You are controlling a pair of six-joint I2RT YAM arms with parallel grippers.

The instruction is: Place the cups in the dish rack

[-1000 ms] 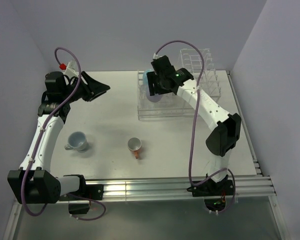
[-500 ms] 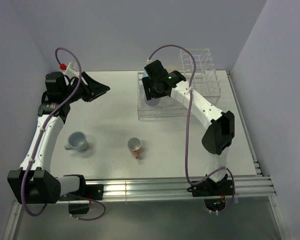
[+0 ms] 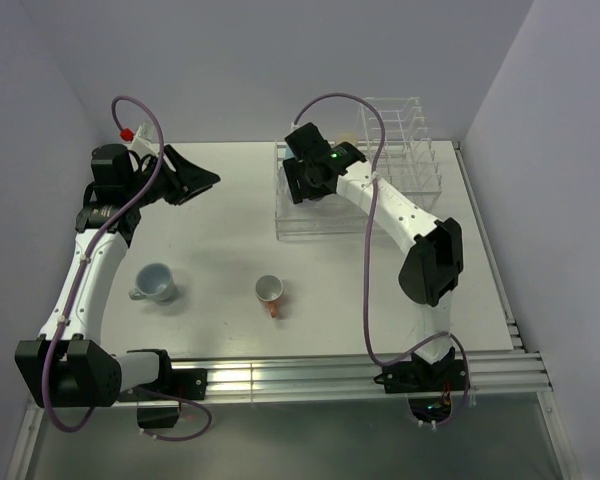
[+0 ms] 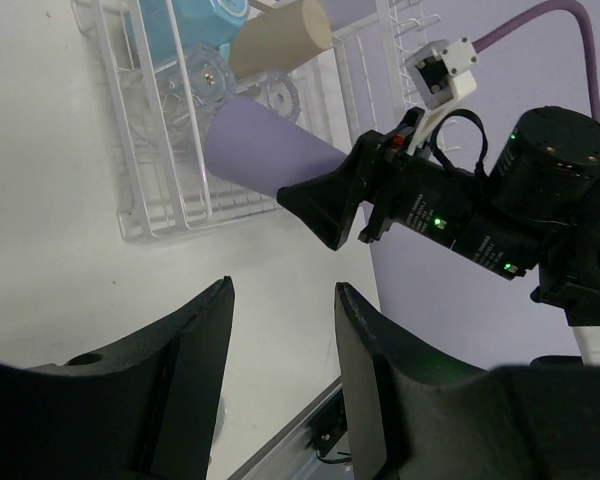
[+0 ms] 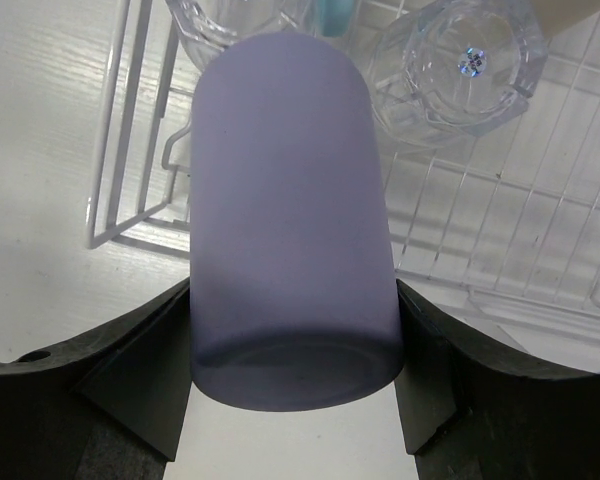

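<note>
Right arm (image 3: 400, 205) over left end of rack (image 3: 325, 224), jaws clamping one purple cup (image 5: 292, 200); left jaws half open, empty. Two glasses (image 5: 465, 70) (image 5: 230, 20) racked, two mugs (image 3: 157, 282) (image 3: 269, 291) on table (image 3: 230, 220).

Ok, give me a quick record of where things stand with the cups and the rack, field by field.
right gripper: shut on the purple cup, at the left end of the dish rack
left gripper: open, empty, off to the table's left, away from the rack
in rack: light blue cup, tan cup, clear glass, second clear glass
on table: grey-blue mug, orange-handled mug, both upright
not yet loaded: the two mugs and the held purple cup
</note>
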